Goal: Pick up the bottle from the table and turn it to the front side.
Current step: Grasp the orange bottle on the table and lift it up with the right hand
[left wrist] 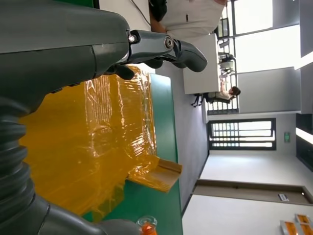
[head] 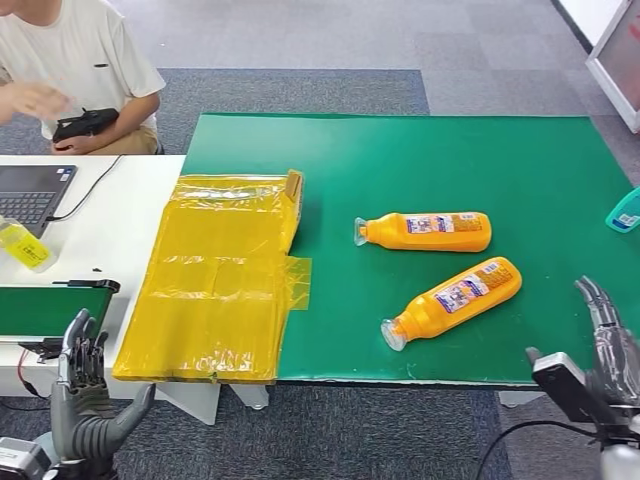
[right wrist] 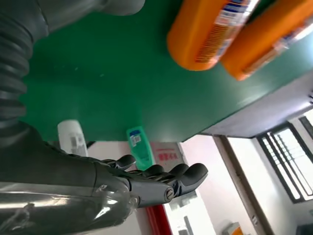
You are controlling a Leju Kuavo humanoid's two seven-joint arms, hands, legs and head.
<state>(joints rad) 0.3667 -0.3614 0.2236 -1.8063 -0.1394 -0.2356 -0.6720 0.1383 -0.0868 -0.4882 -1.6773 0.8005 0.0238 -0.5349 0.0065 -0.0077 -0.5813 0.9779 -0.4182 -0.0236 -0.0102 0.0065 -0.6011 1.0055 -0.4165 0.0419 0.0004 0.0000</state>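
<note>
Two silver robot hands sit low at the near edge of the scene, both holding nothing with fingers spread: the left hand (head: pixel 83 385) rises off the near left corner, below the yellow box, and the right hand (head: pixel 604 350) hangs just off the near right corner of the tabletop (head: pixel 528 160).

Two orange plastic bottles with clear caps and blue-and-white labels lie on their sides on the green surface, well apart from both hands. The nearer orange bottle (head: pixel 453 300) is angled, its cap toward the near edge; the farther orange bottle (head: pixel 424 231) lies almost level just beyond it, cap pointing left. They are close but not touching.

One flat cardboard box wrapped in yellow tape covers the left end of the green tabletop and hangs over its edge. One teal plastic bottle (head: pixel 625 212) lies at the far right edge.

One white desk (head: pixel 113 215) adjoins on the left, carrying one dark laptop (head: pixel 30 190) and one small yellow-labelled clear container (head: pixel 26 245). One seated person in a pale T-shirt (head: pixel 83 60) holds a black controller (head: pixel 84 123). Grey carpet floor (head: pixel 302 40) surrounds everything.
</note>
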